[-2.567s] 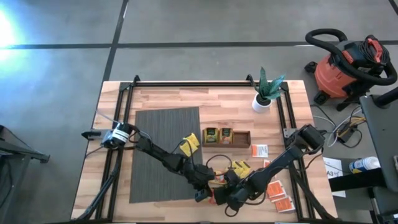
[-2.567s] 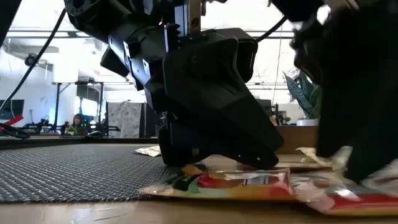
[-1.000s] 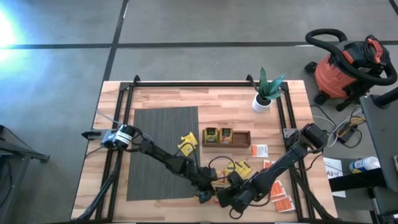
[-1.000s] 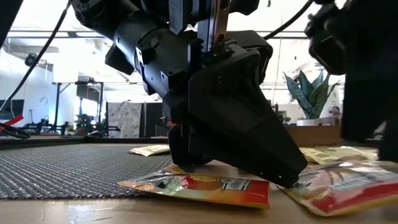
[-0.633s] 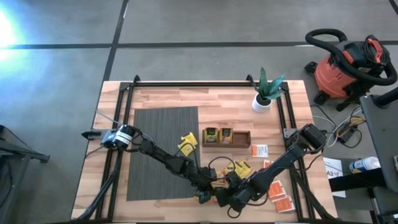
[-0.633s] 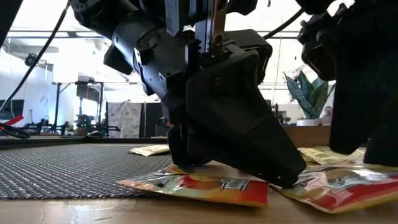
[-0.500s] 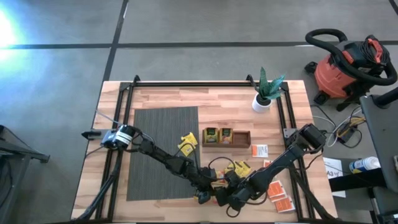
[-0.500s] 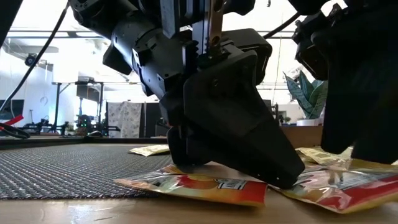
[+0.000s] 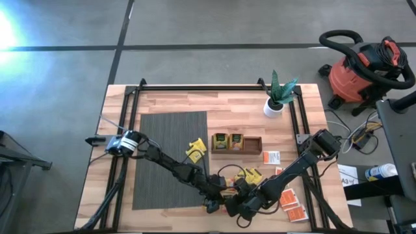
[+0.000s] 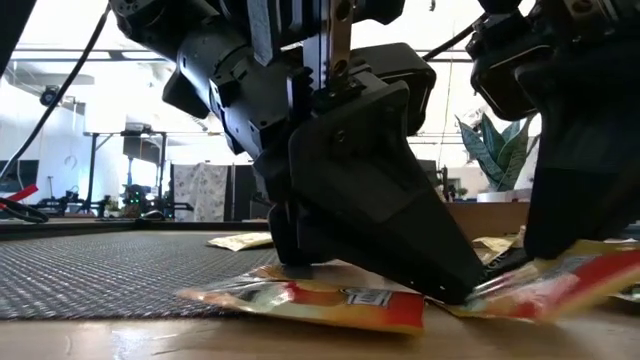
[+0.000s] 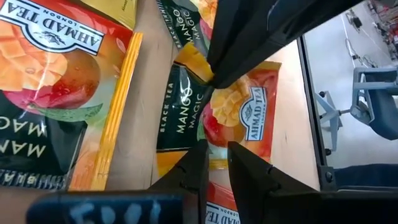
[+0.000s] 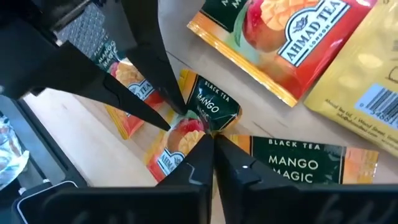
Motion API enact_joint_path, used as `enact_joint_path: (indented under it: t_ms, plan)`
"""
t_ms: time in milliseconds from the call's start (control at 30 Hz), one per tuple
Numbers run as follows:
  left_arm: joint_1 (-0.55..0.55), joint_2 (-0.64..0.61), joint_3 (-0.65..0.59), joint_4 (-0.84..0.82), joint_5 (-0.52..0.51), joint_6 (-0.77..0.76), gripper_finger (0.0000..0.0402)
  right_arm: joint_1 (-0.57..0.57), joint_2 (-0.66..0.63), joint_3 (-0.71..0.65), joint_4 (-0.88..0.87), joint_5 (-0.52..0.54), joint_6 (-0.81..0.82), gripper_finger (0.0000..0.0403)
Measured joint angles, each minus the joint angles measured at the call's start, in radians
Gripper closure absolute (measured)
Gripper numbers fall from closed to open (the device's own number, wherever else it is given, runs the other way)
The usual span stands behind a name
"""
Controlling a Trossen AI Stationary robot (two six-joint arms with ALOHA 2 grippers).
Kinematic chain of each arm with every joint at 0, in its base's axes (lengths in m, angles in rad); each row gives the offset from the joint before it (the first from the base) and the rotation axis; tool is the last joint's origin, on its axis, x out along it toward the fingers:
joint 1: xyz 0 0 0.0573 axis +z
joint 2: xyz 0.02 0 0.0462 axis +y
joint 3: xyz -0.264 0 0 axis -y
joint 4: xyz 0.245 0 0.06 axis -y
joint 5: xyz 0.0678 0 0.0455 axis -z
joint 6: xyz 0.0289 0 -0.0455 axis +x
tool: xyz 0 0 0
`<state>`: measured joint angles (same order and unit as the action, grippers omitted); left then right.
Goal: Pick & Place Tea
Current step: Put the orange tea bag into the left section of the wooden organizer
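right tool [image 12: 211,144] is pinching one mango tea sachet [image 12: 186,134] closed; left tool [image 11: 214,163], slightly parted, is touching it; two sachets are sitting in tray [image 9: 255,144].

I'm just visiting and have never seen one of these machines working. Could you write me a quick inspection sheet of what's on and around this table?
Surface: wooden table with dark ribbed mat.
Job's things: mango tea sachets scattered near the front edge; two stand in the wooden tray; orange-and-white ones at right.
Clutter: potted plant.
Grippers: left gripper low over the sachets, fingers slightly apart; right gripper shut on one sachet.
Cables: loose wires at table's right side.
Surroundings: red shop vacuum, concrete floor.
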<state>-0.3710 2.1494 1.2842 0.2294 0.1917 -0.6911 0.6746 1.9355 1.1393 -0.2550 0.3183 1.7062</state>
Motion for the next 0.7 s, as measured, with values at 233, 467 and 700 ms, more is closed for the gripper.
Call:
enact_joint_path:
  t_ms: [233, 467, 700]
  plan:
    - [0.001, -0.090, -0.002, -0.050, -0.096, 0.010, 0.0339, 0.027, -0.029, 0.000, -0.070, 0.071, -0.006, 0.0394]
    - [-0.001, -0.262, -0.021, -0.220, -0.246, 0.034, 0.0339, 0.102, -0.163, 0.002, -0.334, 0.339, 0.107, 0.0394]
    - [0.009, -0.501, -0.061, -0.327, -0.522, 0.031, 0.0339, 0.102, -0.292, 0.001, -0.596, 0.494, 0.094, 0.0394]
